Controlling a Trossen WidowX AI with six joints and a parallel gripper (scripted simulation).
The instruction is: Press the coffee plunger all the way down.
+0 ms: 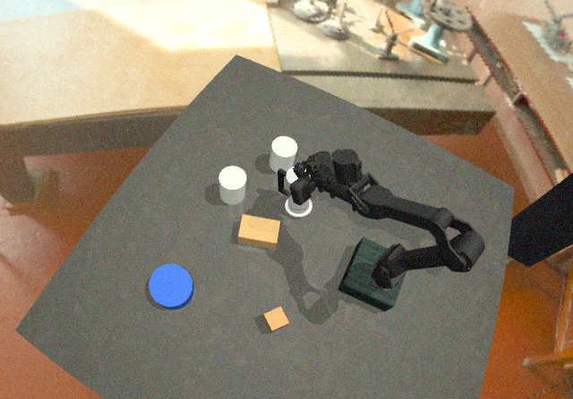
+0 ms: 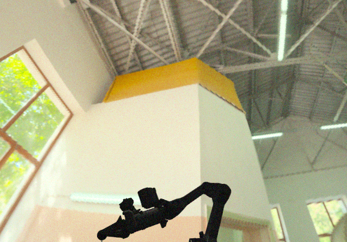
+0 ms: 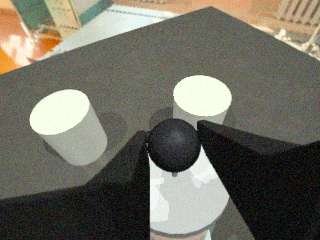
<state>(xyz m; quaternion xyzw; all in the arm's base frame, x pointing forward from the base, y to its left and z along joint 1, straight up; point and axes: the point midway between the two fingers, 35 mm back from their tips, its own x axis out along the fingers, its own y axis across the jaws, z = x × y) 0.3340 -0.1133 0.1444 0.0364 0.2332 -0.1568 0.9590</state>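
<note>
The coffee press (image 1: 298,207) (image 3: 195,205) stands upright on the dark table, with a white lid and a pale round base. Its black ball knob (image 1: 299,169) (image 2: 101,235) (image 3: 174,145) is above the lid. A short piece of the thin rod (image 3: 174,174) shows between knob and lid in the wrist view. My gripper (image 1: 291,185) (image 3: 171,132) is shut on the knob, one finger on each side. In the exterior view the knob is at the tip of the arm, with a bit of rod under it; the press body is out of that view.
Two white cylinders (image 1: 232,184) (image 1: 283,153) (image 3: 69,125) (image 3: 202,97) stand near the press. An orange block (image 1: 259,231) lies close to its base. A blue disc (image 1: 170,285) and a small orange block (image 1: 276,318) lie farther off. The arm's dark green base block (image 1: 363,265) is at the right.
</note>
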